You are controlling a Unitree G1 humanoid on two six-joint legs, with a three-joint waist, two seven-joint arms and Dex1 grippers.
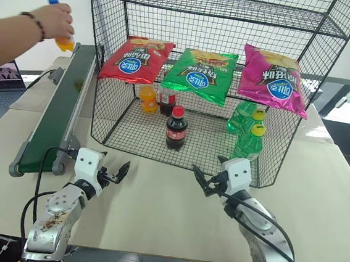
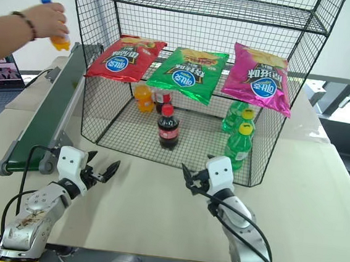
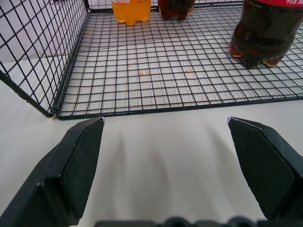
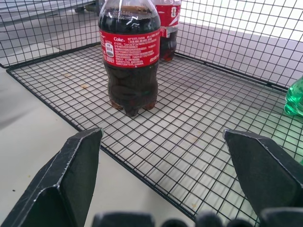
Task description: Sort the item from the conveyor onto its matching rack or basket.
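I see orange soda bottle [image 1: 64, 41] in a person's hand [image 1: 55, 20], above conveyor [image 1: 59, 110] far end, left of rack [image 1: 230, 68] | left gripper [image 1: 119, 173] fingers apart, empty, before rack | right gripper [image 1: 202, 182] likewise spread, empty

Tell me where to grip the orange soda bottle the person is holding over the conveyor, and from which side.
The orange soda bottle is in a person's hand above the far end of the conveyor, the hand covering its middle. Better wait until it stands free on the belt, then probably clamp its round body below the cap, coming level from the rack's side, where the left gripper waits open.
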